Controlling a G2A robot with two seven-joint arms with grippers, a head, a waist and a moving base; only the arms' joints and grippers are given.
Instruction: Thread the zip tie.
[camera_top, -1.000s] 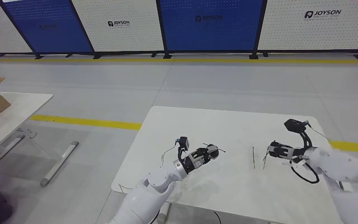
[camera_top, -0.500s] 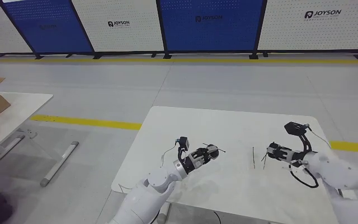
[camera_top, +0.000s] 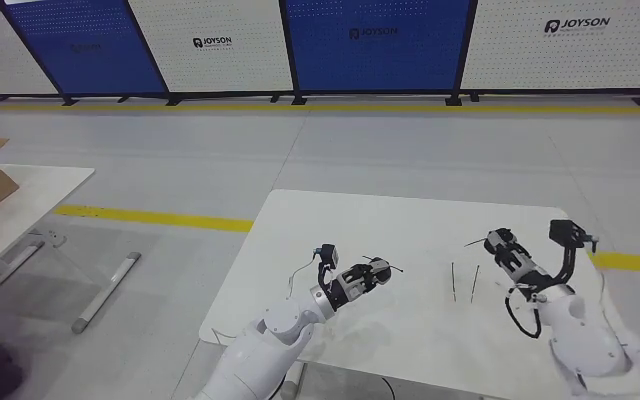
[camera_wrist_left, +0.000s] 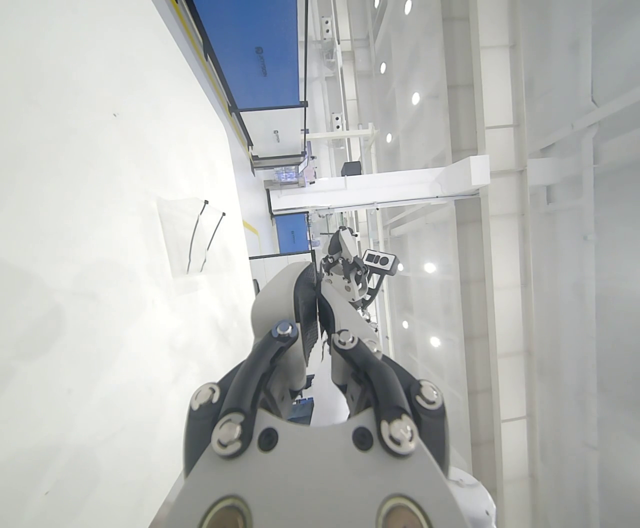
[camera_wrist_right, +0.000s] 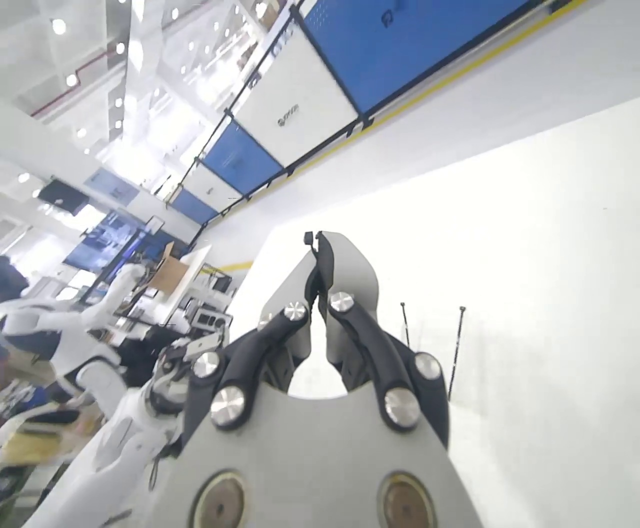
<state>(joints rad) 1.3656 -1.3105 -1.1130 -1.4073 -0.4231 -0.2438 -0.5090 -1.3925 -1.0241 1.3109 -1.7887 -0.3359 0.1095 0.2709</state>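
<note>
My left gripper (camera_top: 378, 267) hovers over the white table (camera_top: 330, 220) left of its middle, shut on a thin black zip tie (camera_top: 393, 267) that pokes out toward the right. My right gripper (camera_top: 490, 241) is near the table's right side, shut on another black zip tie (camera_top: 471, 242) whose end points left. In the right wrist view that tie's head (camera_wrist_right: 307, 238) sticks out past the closed fingertips (camera_wrist_right: 325, 250). Two loose zip ties (camera_top: 452, 280) (camera_top: 474, 283) lie side by side on the table between the arms, nearer the right gripper.
The loose ties also appear in the left wrist view (camera_wrist_left: 195, 240) and the right wrist view (camera_wrist_right: 456, 350). The table's right edge (camera_top: 570, 225) runs close behind the right arm. Bare tabletop lies toward the far side (camera_top: 400, 210).
The right arm has swung its gripper up and toward the far side, away from the loose ties, and its wrist has turned. The left arm has kept still.
</note>
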